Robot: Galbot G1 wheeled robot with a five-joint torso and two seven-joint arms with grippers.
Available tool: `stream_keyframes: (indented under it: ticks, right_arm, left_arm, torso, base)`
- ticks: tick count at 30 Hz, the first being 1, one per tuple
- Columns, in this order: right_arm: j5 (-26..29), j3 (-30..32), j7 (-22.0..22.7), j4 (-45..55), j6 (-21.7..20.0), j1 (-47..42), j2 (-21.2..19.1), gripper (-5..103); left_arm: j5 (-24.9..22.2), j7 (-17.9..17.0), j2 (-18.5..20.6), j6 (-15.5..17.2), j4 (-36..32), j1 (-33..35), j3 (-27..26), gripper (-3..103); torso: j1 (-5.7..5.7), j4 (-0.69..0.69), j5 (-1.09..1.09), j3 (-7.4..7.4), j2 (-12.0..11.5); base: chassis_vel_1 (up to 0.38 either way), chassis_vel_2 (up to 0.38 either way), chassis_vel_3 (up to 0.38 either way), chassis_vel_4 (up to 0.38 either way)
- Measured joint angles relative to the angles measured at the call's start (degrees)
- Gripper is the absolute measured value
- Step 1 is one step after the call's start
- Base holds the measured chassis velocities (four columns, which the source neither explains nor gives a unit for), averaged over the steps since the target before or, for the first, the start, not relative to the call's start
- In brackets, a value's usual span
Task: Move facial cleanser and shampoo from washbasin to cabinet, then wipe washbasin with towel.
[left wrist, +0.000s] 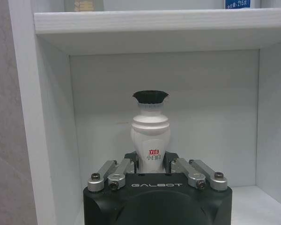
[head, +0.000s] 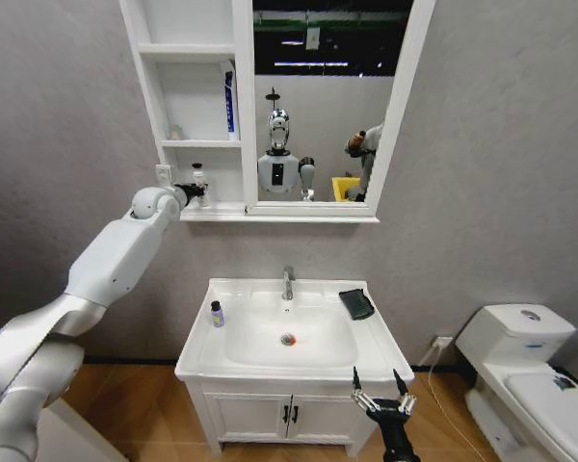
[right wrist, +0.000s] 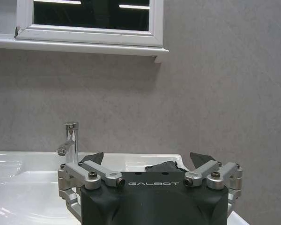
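Note:
My left arm reaches up to the cabinet (head: 239, 115), into its lowest shelf niche. There my left gripper (head: 195, 191) is opening around the base of a white bottle with a black cap (left wrist: 150, 136), which stands upright under the shelf board (left wrist: 145, 21). On the washbasin (head: 289, 373), a small dark-capped bottle (head: 217, 314) stands on the left rim. The dark folded towel (head: 356, 303) lies on the right rim beside the tap (head: 288, 282). My right gripper (head: 378, 385) hangs open below the basin's front right edge and faces the towel (right wrist: 166, 165).
A white toilet (head: 520, 366) stands to the right of the basin. The two-door vanity (head: 289, 414) sits under it. A blue-labelled item (head: 229, 101) and a small jar (head: 176, 132) occupy the middle shelf. The mirror (head: 318, 96) fills the cabinet's right side.

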Motion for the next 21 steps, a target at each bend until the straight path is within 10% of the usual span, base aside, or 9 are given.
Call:
stream_keyframes:
  ticks: [21]
  right_arm:
    - [-0.42, -0.72, -0.08, -2.42, 1.25, -0.1, 0.44, 100]
  left_arm:
    - [7.02, -1.26, -0.86, -3.3, -2.85, 3.61, -2.33, 98]
  torso:
    - [0.0, 0.0, 0.0, 0.0, 0.0]
  base:
    - [0.0, 0.0, 0.0, 0.0]
